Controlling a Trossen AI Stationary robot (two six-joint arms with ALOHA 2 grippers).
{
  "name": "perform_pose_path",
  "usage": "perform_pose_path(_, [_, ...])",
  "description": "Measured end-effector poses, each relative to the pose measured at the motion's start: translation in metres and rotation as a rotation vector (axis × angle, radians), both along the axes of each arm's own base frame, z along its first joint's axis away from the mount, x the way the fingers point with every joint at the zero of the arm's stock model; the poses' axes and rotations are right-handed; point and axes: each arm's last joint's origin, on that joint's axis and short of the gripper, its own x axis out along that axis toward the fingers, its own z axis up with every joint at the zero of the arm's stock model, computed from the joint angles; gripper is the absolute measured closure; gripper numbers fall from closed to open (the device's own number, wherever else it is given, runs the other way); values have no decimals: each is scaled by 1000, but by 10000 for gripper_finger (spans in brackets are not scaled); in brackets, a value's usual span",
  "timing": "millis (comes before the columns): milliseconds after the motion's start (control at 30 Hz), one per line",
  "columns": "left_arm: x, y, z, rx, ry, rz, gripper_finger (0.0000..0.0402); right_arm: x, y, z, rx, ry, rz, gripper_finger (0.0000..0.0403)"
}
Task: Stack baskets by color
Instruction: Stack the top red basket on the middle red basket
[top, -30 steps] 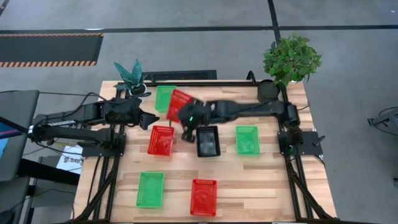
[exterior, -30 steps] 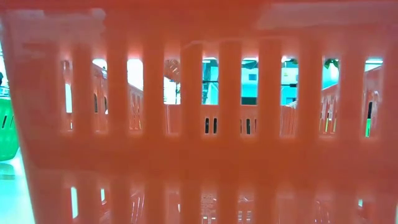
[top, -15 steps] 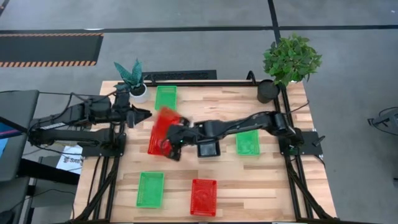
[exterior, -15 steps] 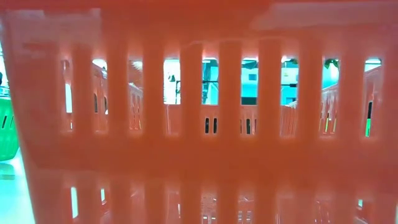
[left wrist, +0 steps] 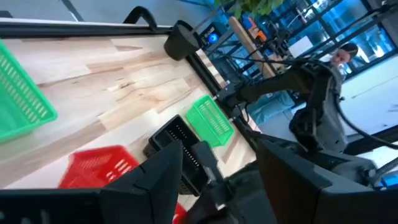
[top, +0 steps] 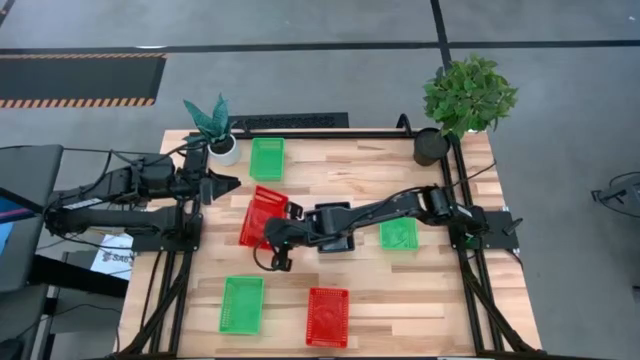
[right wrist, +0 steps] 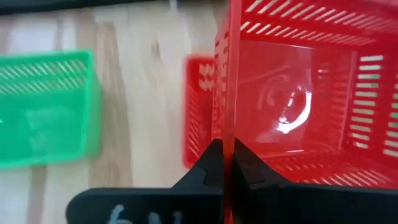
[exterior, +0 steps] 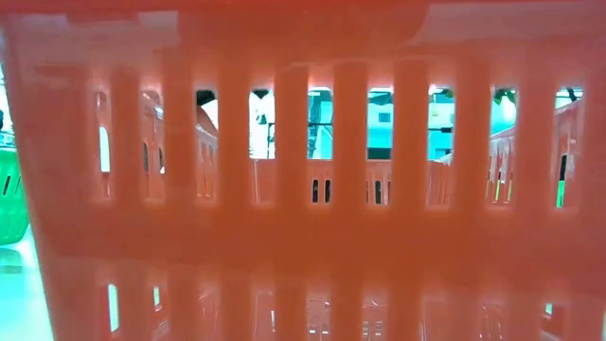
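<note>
My right gripper (top: pixel 272 236) reaches across the table's middle and is shut on a red basket (top: pixel 268 205). That basket is tilted over a second red basket (top: pixel 249 238) lying on the table; whether the two touch I cannot tell. The right wrist view shows the held basket's inside (right wrist: pixel 298 93) and the lower red basket (right wrist: pixel 199 112) beyond it. A black basket (top: pixel 336 226) lies under my right arm. My left gripper (top: pixel 232 184) hangs open at the table's left, apart from the baskets. My right gripper pinches the red basket's near end wall (right wrist: pixel 227 134), one finger inside the basket and one outside. The fingers (right wrist: pixel 208 168) slant down from the table's right. The basket is tilted, its far end higher, above the other red basket.
Green baskets lie at the far side (top: pixel 267 157), right of the black one (top: pixel 400 233) and near left (top: pixel 242 303). A third red basket (top: pixel 328 316) sits at the near edge and fills the low view (exterior: pixel 303 189). Potted plants stand far left (top: pixel 212 125) and far right (top: pixel 466 95).
My right gripper has swung toward the table's left and near side and gone down. It carried the red basket from beside the far green one to over the red basket on the table. My left gripper has drawn back toward the left edge.
</note>
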Motion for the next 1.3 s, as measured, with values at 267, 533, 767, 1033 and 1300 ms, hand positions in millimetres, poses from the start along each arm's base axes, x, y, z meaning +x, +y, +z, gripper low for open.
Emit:
perform_pose_path(267, [0,0,-1,8,8,3,209,3,1,5,1,-48,12,391])
perform_pose_path(533, [0,1,-1,12,9,18,209,1,5,3,0,-32,19,390])
perform_pose_path(767, [0,1,-1,9,9,19,209,2,-5,3,-2,-23,-2,388])
perform_pose_path(1033, [-1,1,-3,5,36,20,209,1,-6,2,16,-11,-21,386])
perform_pose_path(1300, [-1,1,-3,4,35,20,209,2,-7,-17,7,64,10,381])
